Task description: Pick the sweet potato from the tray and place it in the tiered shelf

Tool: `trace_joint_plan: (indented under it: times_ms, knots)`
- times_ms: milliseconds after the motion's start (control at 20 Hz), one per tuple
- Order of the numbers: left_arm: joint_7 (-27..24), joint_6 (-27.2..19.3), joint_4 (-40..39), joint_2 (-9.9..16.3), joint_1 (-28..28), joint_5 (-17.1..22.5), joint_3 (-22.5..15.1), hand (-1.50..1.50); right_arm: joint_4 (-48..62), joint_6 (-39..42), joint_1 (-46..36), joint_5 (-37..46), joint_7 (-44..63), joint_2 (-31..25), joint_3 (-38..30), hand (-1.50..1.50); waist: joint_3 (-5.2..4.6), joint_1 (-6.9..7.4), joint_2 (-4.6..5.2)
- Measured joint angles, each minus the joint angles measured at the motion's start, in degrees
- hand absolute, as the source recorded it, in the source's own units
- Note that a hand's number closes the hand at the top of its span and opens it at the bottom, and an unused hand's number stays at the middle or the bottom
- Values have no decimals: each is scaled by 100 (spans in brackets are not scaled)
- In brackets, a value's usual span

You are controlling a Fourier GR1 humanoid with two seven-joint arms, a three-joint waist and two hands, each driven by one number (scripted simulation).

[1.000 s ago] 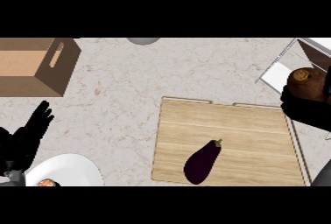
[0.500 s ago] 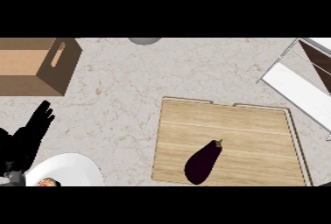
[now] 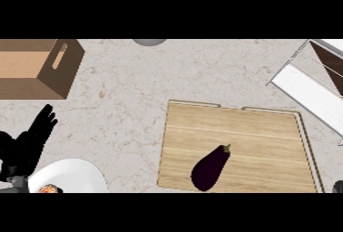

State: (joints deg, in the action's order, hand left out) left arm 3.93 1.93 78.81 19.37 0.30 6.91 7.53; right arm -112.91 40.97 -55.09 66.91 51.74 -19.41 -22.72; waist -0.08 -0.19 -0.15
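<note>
Head view showed the left hand point(image 3: 30, 140) resting open and empty at nine o'clock, no sweet potato visible, so grabbing the tray's point(image 3: 268, 131) eggplant point(image 3: 210, 167) risked shelving the wrong vegetable.

A: How many things are on the counter?
B: I count one wooden tray point(image 3: 268, 136), one eggplant point(image 3: 210, 167), one wooden crate point(image 3: 36, 68), one white plate point(image 3: 74, 176) and one tiered shelf point(image 3: 315, 90).
A: And hands?
B: One black hand point(image 3: 30, 140).
</note>
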Motion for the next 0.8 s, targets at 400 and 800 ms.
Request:
trace_joint_plan:
  times_ms: [400,800]
  knots:
    - [173,17,156,-45,-66,-50,7,0,962,-76,-36,125,-217,-701,-270,150,5,33,11]
    - [99,87,115,-73,-49,-118,91,0,1987,-949,310,106,-614,-1149,-450,150,7,47,19]
